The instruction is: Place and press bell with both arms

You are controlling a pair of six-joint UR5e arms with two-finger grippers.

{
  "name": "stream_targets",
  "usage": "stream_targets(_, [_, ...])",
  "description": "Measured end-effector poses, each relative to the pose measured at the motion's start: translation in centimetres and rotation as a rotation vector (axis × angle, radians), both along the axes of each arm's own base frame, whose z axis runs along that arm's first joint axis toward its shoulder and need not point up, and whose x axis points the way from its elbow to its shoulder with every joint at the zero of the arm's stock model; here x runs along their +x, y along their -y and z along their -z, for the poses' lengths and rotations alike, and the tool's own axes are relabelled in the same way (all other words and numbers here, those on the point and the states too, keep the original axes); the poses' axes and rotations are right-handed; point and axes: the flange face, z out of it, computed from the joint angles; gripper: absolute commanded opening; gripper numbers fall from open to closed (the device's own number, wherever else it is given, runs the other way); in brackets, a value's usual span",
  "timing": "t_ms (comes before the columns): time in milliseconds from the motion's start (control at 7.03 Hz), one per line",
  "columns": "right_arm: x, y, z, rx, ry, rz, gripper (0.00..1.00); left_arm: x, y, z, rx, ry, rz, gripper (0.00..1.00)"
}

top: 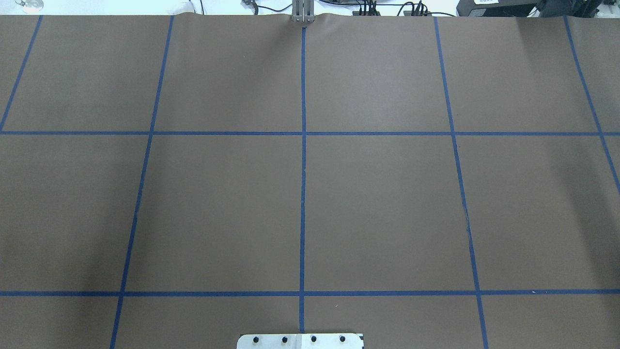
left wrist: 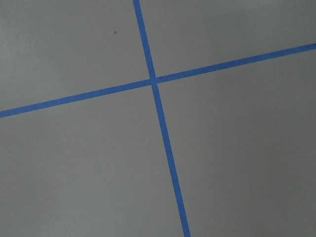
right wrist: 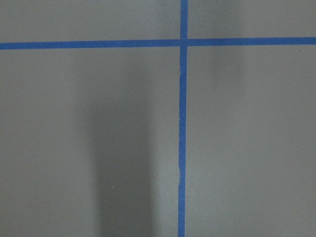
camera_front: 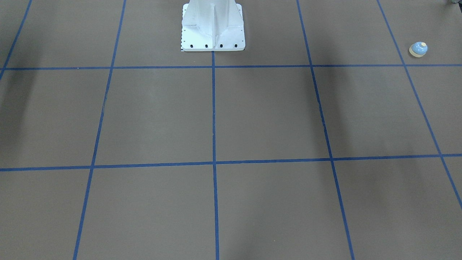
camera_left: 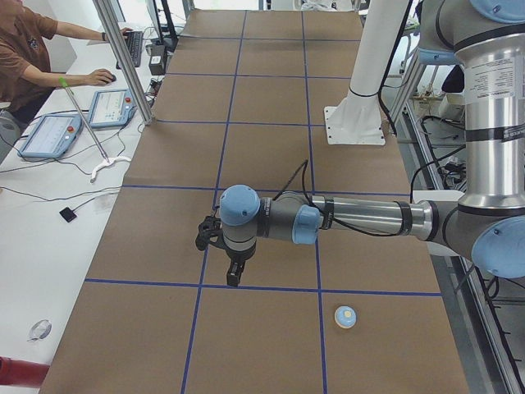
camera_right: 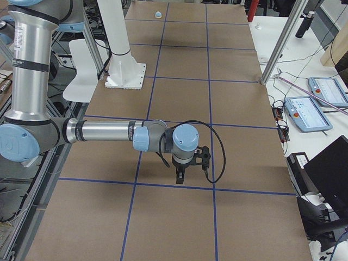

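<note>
Bell (camera_front: 418, 49) upright on brown table (camera_front: 267, 115), cream button up, far out toward robot's left end, near a crossing of blue tape lines (camera_front: 404, 65), touching nothing. Left gripper (camera_left: 234, 277) seen only from the side, pointing down above the table, near the bell but apart from it; cannot tell whether fingers apart or together. Right gripper (camera_right: 180, 176) likewise pointing down, well apart from bell; finger state not tellable either. White pedestal (camera_front: 213, 27) at robot's edge. Person (camera_left: 25, 49) seated beside table
</note>
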Motion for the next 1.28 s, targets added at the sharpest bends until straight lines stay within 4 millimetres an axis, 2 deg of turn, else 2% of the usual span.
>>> stream_targets(711, [0.1, 0.5, 0.6, 0.011, -0.012, -0.004, 1.0, -0.1, 0.0, 0.3, -0.047, 0.011, 0.052, 1.0])
stream_targets(853, [0.1, 0.6, 0.8, 0.016, -0.013, -0.004, 1.0, -0.6, -0.2, 0.8, -0.074, 0.066, 0.108, 1.0])
stream_targets(1279, [0.1, 0.6, 1.3, 0.017, -0.013, -0.007, 1.0, -1.9, -2.7, 3.3, -0.141, 0.277, 0.327, 1.0])
